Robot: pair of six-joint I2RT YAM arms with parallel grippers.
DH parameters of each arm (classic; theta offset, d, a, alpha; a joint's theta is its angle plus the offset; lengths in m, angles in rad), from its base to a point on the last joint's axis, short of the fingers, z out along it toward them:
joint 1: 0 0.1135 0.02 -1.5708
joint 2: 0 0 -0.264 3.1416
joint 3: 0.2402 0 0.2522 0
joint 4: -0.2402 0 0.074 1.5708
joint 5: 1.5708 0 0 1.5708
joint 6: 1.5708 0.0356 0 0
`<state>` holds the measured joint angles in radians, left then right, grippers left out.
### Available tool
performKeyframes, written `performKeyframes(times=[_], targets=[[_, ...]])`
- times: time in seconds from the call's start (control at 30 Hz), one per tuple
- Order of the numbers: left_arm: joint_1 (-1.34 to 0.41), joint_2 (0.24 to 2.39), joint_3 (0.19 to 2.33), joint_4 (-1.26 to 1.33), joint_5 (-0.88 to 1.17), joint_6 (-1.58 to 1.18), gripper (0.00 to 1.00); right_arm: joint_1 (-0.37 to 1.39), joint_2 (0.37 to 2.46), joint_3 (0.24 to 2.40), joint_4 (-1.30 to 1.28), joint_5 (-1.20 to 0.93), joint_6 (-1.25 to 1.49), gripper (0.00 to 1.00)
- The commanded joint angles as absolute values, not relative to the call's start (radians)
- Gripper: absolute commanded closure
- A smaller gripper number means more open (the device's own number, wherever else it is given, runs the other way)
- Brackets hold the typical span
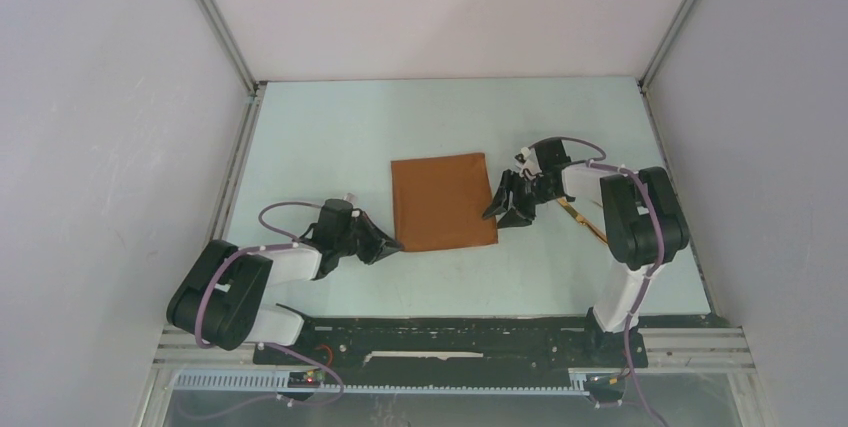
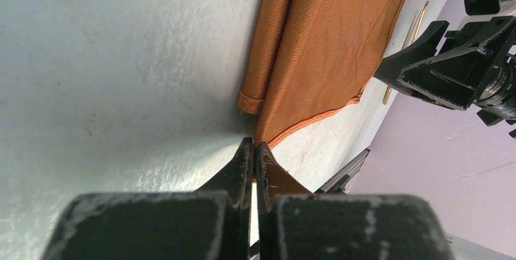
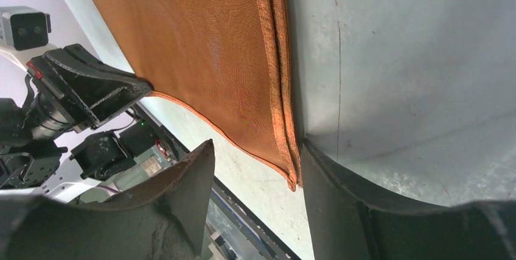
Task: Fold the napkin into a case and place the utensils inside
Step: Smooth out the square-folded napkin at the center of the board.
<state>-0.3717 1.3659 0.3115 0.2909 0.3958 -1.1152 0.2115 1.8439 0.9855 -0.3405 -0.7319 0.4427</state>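
Napkin [image 1: 442, 202] is lying folded double on the surface [image 1: 330, 137]. Left jaws are pinching its near-left corner, probably anchoring it, while right jaws are standing open astride its right edge, seemingly readying another fold. Utensils [image 1: 583, 219] are waiting beside the right arm [image 1: 640, 217].

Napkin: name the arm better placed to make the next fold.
Left, probably. The left gripper is shut on the napkin at its near corner, ready to carry it over. The right gripper stands open astride the opposite edge, gripping nothing.
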Motion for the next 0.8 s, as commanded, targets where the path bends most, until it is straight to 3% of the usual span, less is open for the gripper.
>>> performKeyframes(times=[0.0,0.77], targets=[[-0.367,1.357,0.334,0.298,0.383,-1.089,1.00,0.209,1.833,0.944,-0.296,-0.771,0.413,0.38],[-0.368,1.363,0.335,0.303,0.384,-1.092,1.00,0.198,1.715,0.794,-0.175,-0.856,0.512,0.50]])
